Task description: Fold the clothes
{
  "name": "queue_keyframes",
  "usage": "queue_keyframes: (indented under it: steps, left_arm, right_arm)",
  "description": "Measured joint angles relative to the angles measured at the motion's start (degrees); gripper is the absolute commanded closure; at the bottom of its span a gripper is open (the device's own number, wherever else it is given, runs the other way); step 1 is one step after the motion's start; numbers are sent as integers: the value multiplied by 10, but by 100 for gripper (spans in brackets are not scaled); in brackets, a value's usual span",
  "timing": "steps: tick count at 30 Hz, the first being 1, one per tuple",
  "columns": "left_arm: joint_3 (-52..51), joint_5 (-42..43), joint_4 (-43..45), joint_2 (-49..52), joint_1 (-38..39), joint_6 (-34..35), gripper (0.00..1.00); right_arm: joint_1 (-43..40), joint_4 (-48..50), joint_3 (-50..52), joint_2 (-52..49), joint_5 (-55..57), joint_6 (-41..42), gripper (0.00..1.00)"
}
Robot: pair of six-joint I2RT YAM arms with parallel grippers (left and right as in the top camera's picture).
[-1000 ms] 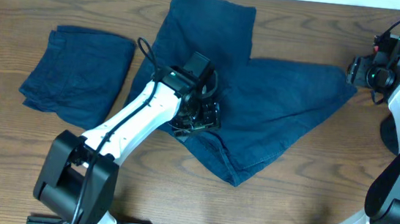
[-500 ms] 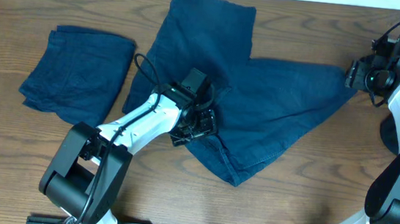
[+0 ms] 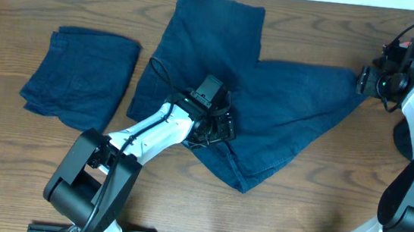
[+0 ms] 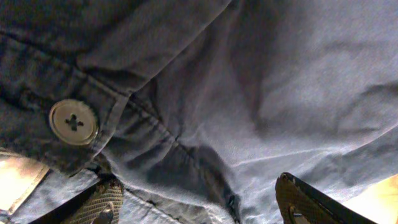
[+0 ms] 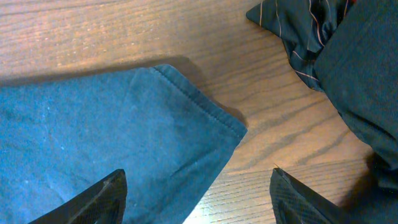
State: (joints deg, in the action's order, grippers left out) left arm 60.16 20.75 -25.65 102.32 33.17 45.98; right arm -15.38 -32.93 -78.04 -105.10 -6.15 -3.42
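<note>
While a wooden desk (image 3: 321, 195) carries everything, unfolded navy shorts (image 3: 283, 116) sprawl across its centre, with a folded pair (image 3: 81, 77) at the left. The left fingers (image 4: 99, 202) stand apart over the shorts beside a button (image 4: 73, 122). The right fingers (image 5: 93, 199) stand apart above a hem corner (image 5: 211, 118).

Shorts (image 3: 291, 109) navy; folded bundle (image 3: 81, 77) same navy. Button (image 4: 73, 121) tan. Table (image 3: 336, 197) brown w/ wood grain. Cloth (image 5: 305, 25) by the rt side dark, thin stripes.

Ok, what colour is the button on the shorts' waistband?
The button is pale beige; clearest in the left wrist view.
</note>
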Motion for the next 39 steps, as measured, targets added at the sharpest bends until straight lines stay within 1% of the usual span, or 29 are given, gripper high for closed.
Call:
queue_keyframes:
  steps: [6,7,8,9,10,12,14,19,23,26,29,32,36,39]
  left_arm:
    - [-14,0,21,1,1,19,21]
    - [-15,0,23,2,2,20,24]
    - [-16,0,26,4,3,23,29]
    - [-16,0,30,7,4,23,34]
    - [-16,0,32,10,5,26,43]
    - [-17,-2,34,16,7,29,70]
    - [-17,-2,35,19,7,29,93]
    - [-18,-2,34,21,7,21,94]
    - [-17,-2,3,20,0,1,94]
    - [-17,-3,-48,10,-18,-49,94]
    - [-10,-28,-148,-16,-55,-105,94]
    - [-8,-54,-210,-48,-103,-148,94]
    - [-3,-71,-257,-80,-162,-189,94]
    - [-3,-76,-281,-89,-184,-208,94]
  right_arm:
    - [0,-4,0,0,0,0,29]
    - [0,-5,0,0,0,0,30]
    - [0,-5,0,0,0,0,31]
    - [0,-5,0,0,0,0,32]
    - [0,-5,0,0,0,0,33]
    - [0,-5,0,0,0,0,34]
    - [0,-6,0,0,0,0,35]
    - [0,-7,0,0,2,0,38]
    - [0,-11,0,0,13,-1,42]
    - [-5,-14,0,0,18,-2,43]
    - [-10,-27,0,0,22,-3,52]
    - [-10,-40,3,0,23,-1,52]
    - [-10,-48,29,0,-2,-1,50]
    - [-10,-44,66,0,-39,-2,49]
